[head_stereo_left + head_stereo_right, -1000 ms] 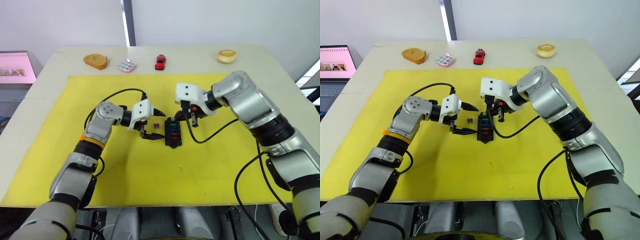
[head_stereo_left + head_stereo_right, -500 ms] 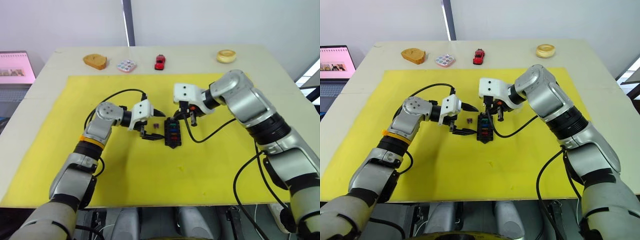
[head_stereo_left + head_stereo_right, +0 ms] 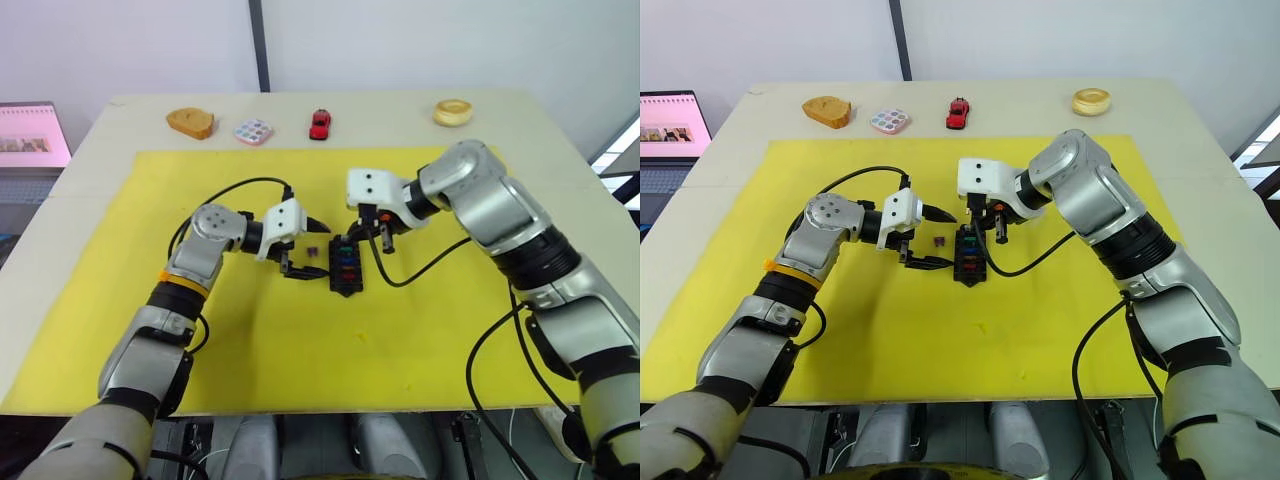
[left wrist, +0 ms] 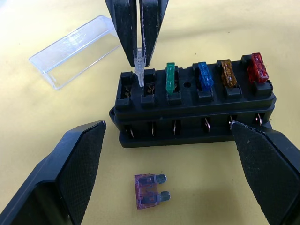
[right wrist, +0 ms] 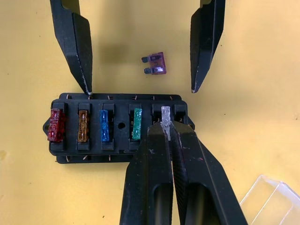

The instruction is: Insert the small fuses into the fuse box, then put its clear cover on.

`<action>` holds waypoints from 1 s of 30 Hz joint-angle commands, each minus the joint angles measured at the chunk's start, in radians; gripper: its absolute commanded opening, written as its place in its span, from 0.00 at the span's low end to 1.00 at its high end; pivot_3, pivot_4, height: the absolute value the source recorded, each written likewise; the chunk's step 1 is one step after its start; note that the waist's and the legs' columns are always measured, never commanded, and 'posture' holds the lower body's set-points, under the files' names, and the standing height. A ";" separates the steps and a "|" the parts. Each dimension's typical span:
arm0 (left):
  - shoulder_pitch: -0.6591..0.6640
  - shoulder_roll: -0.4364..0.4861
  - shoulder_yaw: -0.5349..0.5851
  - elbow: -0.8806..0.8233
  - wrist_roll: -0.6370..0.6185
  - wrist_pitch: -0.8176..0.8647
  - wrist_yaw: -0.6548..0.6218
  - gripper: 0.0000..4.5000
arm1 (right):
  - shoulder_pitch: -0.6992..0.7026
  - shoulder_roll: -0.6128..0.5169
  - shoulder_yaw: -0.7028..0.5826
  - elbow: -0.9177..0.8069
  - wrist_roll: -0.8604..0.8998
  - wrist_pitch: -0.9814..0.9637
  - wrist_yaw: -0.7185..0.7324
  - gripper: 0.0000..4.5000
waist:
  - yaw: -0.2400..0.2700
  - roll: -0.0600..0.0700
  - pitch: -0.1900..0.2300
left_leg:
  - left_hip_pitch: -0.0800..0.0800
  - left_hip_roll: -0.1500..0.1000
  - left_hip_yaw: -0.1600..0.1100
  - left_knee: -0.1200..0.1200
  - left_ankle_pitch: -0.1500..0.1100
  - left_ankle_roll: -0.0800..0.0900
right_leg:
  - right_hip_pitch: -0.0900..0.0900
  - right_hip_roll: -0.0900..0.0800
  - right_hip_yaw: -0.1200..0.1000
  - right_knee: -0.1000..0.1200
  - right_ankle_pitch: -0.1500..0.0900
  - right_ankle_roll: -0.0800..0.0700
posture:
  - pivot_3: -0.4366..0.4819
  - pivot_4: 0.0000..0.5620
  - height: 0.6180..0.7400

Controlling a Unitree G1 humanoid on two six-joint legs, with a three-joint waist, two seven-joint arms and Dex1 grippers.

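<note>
Right claw [image 5: 167, 123] is clamped on a grey fuse [image 4: 138, 68] over the fuse box [image 4: 194, 110]. Left claw [image 3: 303, 247] is spread wide beside the box, flanking the purple fuse [image 4: 150, 190]. Cover [image 4: 75, 50] lies apart.

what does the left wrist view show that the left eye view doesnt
Left wrist view but not left eye view: the small clear blade fuse pinched in the right gripper over a slot, and the transparent rectangular plastic cover lying on the mat.

Left eye view but not left wrist view: the far table edge with a tan bread slice, multicoloured square tile, red toy car and tan ring.

Both: the black rectangular fuse box, the loose purple fuse beside it, and the open left gripper.
</note>
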 commanded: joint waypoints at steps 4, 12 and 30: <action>-0.004 0.009 0.015 -0.022 -0.015 -0.007 0.004 1.00 | -0.012 0.010 -0.009 -0.001 -0.008 -0.001 0.004 0.01 | 0.000 0.000 0.000 | 0.000 0.000 0.000 0.000 0.000 0.000 | 0.000 0.000 0.000 0.000 0.000 0.000 | 0.48 0.27 1.00; -0.003 0.012 0.015 -0.026 -0.016 -0.008 0.006 1.00 | -0.006 0.011 0.000 0.002 -0.017 0.008 0.004 0.01 | 0.000 0.000 0.000 | 0.000 0.000 0.000 0.000 0.000 0.000 | 0.000 0.000 0.000 0.000 0.000 0.000 | 0.48 0.27 1.00; -0.002 0.012 0.013 -0.026 -0.014 -0.011 0.008 1.00 | -0.001 0.030 0.016 0.027 -0.035 0.039 0.005 0.01 | 0.000 0.000 0.000 | 0.000 0.000 0.000 0.000 0.000 0.000 | 0.000 0.000 0.000 0.000 0.000 0.000 | 0.48 0.27 1.00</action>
